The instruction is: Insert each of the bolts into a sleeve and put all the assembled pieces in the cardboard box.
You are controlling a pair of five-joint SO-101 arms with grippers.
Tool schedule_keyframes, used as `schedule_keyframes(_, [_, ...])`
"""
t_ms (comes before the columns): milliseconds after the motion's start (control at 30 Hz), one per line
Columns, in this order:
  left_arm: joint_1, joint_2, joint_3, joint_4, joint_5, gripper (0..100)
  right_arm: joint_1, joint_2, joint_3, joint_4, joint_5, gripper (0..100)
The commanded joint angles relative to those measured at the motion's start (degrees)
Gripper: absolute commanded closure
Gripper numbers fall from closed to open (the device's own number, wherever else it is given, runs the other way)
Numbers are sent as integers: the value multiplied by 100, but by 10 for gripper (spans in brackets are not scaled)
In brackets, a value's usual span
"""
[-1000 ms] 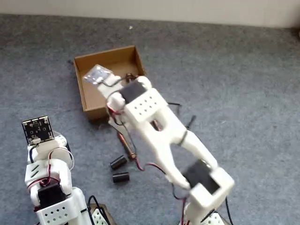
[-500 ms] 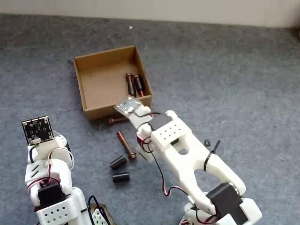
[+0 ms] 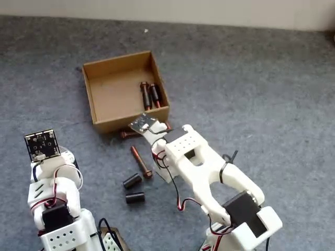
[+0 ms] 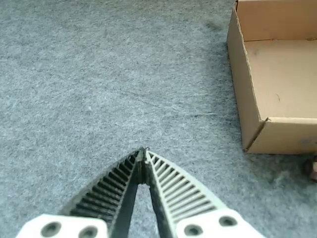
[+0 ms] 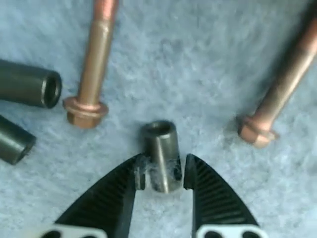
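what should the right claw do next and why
Probably close the right claw on the sleeve. The open claw straddles the sleeve with a slim gap on either side, so it does not seem to be gripped yet. A bare bolt lies close by on the carpet, ready to go into the sleeve once it is lifted.

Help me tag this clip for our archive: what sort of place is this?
Probably a small robotics lab or hobby setup: two small white arms on a grey carpeted surface, a cardboard box, loose bolts and sleeves.

A grey carpet (image 3: 261, 78) runs up to a pale wall (image 3: 209, 9).
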Motion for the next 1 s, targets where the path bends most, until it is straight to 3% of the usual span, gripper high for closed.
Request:
schedule_keyframes(0, [-22,-57,-268,-132,-88,989,110,-40,-233,-576,229,883])
schedule_keyframes(200, [-22,-57,-268,-132,-88,989,110,-31,-119,-567,237,949])
schedule_keyframes(433, [-22,-57,-251,-132,-88,989,145,-31,-154,-303,229,947])
schedule_keyframes(600, [-22,-57,-242,-132,-88,989,145,-31,-127,-66,229,859])
schedule_keyframes(733, [-22,-57,-233,-132,-88,989,145,-31,-110,-66,246,883])
schedule_keyframes(967, [-22,-57,-233,-132,-88,989,119,365,119,-75,905,940])
